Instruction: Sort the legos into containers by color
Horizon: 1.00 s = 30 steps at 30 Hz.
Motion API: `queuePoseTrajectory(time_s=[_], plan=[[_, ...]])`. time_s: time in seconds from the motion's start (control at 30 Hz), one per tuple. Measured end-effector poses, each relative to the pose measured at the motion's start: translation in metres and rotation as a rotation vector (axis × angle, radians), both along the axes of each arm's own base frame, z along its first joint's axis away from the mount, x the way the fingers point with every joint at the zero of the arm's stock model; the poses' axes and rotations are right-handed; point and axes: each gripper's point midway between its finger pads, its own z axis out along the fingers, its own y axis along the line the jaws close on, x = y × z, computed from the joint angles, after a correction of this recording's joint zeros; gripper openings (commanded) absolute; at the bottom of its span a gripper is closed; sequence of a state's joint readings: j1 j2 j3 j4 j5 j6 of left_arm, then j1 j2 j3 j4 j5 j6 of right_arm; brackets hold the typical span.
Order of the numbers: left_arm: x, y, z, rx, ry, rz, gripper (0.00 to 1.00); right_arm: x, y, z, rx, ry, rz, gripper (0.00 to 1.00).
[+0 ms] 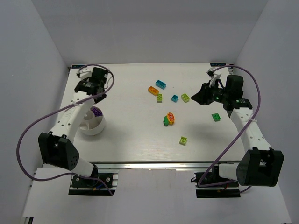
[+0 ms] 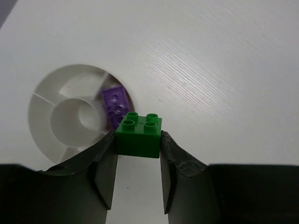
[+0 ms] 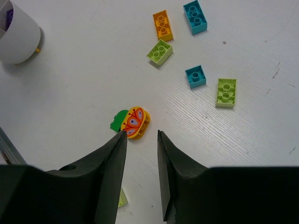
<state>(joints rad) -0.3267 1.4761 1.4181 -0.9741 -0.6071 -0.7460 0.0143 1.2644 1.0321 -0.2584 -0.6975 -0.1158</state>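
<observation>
Left gripper [image 2: 138,145]: clenched on a dark green brick [image 2: 140,133], near the bowl [image 2: 39,109]
Bowl contents: purple brick [image 2: 115,105] in one wedge
Right gripper [image 3: 141,144]: jaws apart, gripping nothing, high above the table

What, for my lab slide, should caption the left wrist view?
Left fingers grip a green four-stud brick by the divided white bowl holding one purple brick.

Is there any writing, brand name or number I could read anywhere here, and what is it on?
No text can be read.
The small tags at the far corners of the table: too small to read.
The yellow piece: a printed butterfly, no letters.
The green brick: plain studs, no lettering visible.
</observation>
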Motion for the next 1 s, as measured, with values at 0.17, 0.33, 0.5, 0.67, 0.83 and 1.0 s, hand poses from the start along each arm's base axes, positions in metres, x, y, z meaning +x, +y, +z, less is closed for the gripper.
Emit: queuePoseTrajectory(time_s=[0.17,0.33,0.5,0.67,0.83,1.0], plan=[[-0.004,0.062,-0.003,-0.009,0.035,0.155,0.0,-0.004,0.003,0.004,0.015,-0.005,0.019,0.38],[-0.011,0.108,-0.006,-0.04,0.054,0.265,0.0,-0.004,0.0,0.005,0.025,-0.004,0.019,0.38],[-0.022,0.131,-0.028,-0.094,0.095,0.317,0.0,-0.002,-0.006,0.005,0.027,-0.004,0.004,0.38],[-0.033,0.129,-0.051,-0.168,0.158,0.296,0.0,-0.002,-0.007,0.006,0.03,-0.005,0.002,0.38],[-0.027,0.123,-0.052,-0.226,0.147,0.26,0.0,-0.002,-0.007,0.006,0.035,-0.004,0.007,0.39],[-0.024,0.124,-0.057,-0.255,0.149,0.253,0.02,-0.002,-0.011,0.006,0.039,-0.003,0.0,0.38]])
